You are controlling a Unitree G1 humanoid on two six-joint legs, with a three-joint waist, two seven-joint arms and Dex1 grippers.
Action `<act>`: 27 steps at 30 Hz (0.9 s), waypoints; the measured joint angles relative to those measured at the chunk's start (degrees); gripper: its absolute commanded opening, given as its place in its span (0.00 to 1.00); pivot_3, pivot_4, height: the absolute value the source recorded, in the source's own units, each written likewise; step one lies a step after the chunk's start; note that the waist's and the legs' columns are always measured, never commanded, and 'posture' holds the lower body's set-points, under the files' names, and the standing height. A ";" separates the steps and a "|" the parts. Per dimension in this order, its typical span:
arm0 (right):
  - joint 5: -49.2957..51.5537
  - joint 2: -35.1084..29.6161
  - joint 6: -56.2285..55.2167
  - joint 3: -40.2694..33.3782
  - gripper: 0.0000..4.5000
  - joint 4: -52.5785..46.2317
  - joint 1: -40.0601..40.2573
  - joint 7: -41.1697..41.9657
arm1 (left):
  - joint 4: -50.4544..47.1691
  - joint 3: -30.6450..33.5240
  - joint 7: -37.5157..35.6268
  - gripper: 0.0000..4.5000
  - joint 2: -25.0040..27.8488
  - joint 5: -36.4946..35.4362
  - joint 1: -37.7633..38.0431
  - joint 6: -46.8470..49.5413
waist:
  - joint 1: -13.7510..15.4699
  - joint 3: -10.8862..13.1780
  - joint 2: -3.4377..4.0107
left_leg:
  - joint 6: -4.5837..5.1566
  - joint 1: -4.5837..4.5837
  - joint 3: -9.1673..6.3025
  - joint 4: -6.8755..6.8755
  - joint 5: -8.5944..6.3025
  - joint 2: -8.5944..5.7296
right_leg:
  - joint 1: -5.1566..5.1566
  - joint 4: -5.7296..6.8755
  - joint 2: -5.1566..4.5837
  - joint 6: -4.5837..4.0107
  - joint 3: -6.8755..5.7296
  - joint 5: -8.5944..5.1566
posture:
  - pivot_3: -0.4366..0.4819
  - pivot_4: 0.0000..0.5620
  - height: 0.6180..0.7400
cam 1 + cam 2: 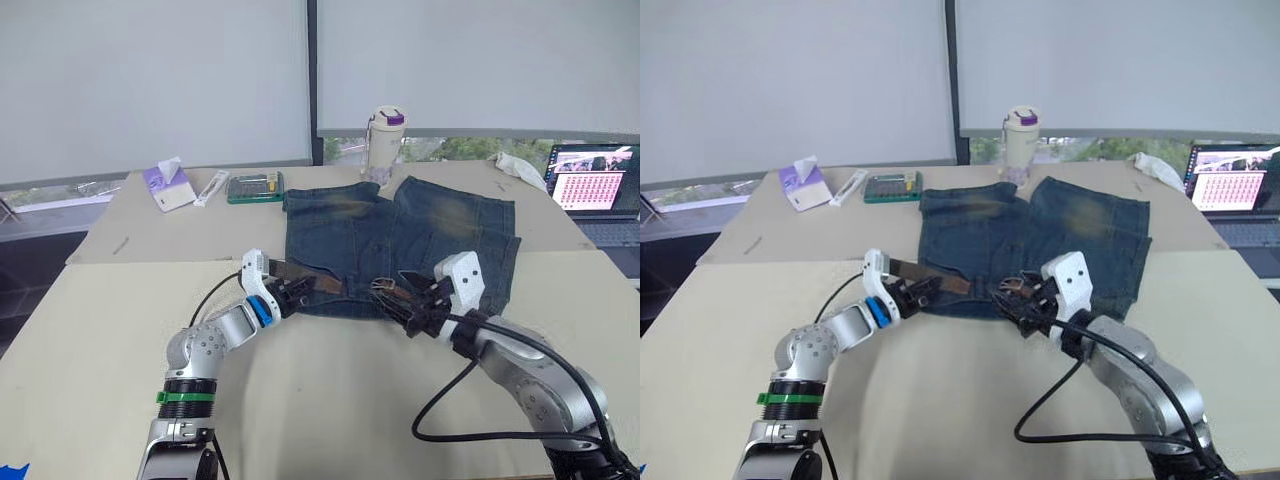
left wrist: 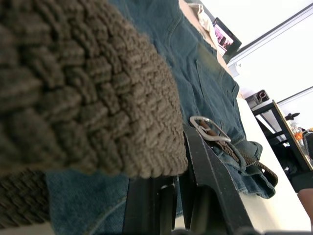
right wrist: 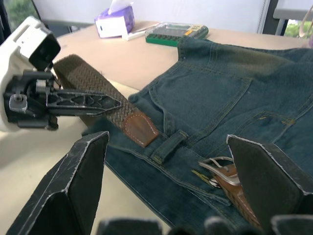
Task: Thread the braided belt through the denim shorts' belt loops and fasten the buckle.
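Holding the braided belt (image 3: 93, 83) along the waistband, the left gripper (image 1: 285, 297) pinched it with its leather tip just short of a belt loop (image 3: 168, 146), while the right gripper (image 1: 415, 305), spread wide, sat nearer the buckle (image 3: 217, 169).

Denim shorts (image 1: 400, 245) on beige table (image 1: 330, 400)

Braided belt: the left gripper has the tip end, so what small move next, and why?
Probably ease the left gripper forward to slide the braided belt tip into the belt loop lying just ahead. The leather tip rests on the denim shorts short of that loop, while the buckle lies beyond it between the open right gripper's fingers.
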 measured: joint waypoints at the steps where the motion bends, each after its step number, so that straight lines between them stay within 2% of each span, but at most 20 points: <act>1: -0.89 -0.04 -0.58 0.28 0.94 -0.05 0.36 0.55 | 0.14 -0.30 0.42 0.00 -0.08 0.87 -0.06 -0.04 | 0.04 0.00 -0.01 | -0.01 0.00 0.00 0.00 0.00 0.00 | 0.00 0.00 0.00 0.00 0.00 0.00 | 0.48 0.27 1.00; 15: -10.46 -2.27 -0.05 5.66 0.94 -0.20 3.45 3.46 | 3.59 -1.02 3.22 0.00 -7.62 6.84 -2.92 -0.30 | 0.64 0.04 -0.10 | -0.04 -0.04 0.01 0.13 0.02 -0.05 | 0.04 0.00 -0.04 0.03 0.00 0.02 | 0.48 0.27 1.00; 21: -13.57 -2.47 3.96 7.68 0.94 2.03 1.02 3.52 | 4.69 -2.63 3.30 0.00 -9.31 10.19 -3.28 -1.46 | 0.85 0.06 -0.14 | -0.05 -0.03 0.02 0.15 0.02 -0.07 | 0.06 -0.01 -0.03 0.03 -0.01 0.02 | 0.48 0.27 1.00; 27: -13.70 0.89 6.75 8.05 0.94 6.35 -2.72 3.33 | 8.25 -3.07 2.88 0.00 -12.44 12.31 -4.60 -3.44 | 1.34 0.06 -0.15 | -0.05 -0.05 0.05 0.22 0.02 -0.10 | 0.08 -0.02 -0.05 0.05 -0.03 0.04 | 0.48 0.27 1.00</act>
